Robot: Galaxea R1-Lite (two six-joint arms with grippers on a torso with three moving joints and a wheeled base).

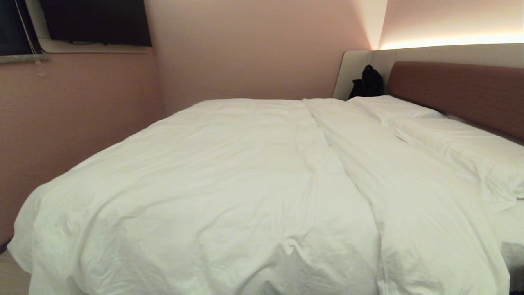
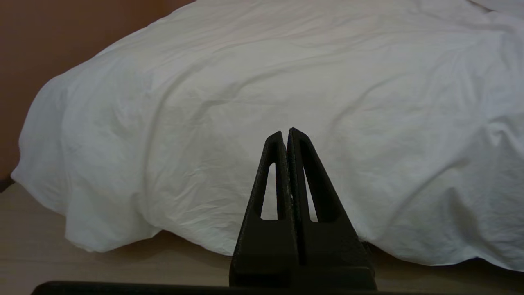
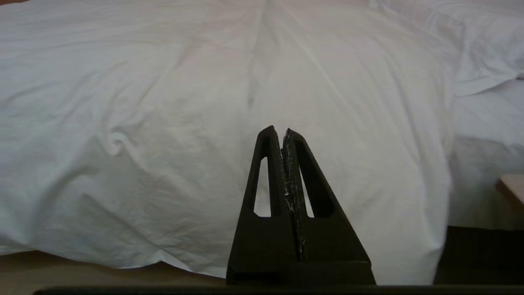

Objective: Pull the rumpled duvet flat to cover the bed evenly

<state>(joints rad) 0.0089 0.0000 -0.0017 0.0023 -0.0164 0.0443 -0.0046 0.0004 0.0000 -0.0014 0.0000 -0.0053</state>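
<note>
The white duvet (image 1: 229, 180) lies spread over the bed, creased, with a long fold ridge running from its far side to the near edge. Its near edge hangs over the bed's side toward the floor (image 2: 254, 123) (image 3: 204, 123). The bed's brown headboard (image 1: 458, 92) is on the right, and a strip of sheeted mattress (image 1: 511, 225) shows beside the pillows. Neither arm appears in the head view. My left gripper (image 2: 285, 133) is shut and empty, held low in front of the hanging duvet edge. In the same way my right gripper (image 3: 278, 131) is shut and empty, apart from the cloth.
Two white pillows (image 1: 450, 139) lie along the headboard. A black bag (image 1: 368, 82) sits at the far corner by the pale panel. A pink wall (image 1: 61, 123) runs close along the bed's left end. Wooden floor (image 2: 61, 254) lies below the duvet; a wooden corner (image 3: 511, 188) is at the right.
</note>
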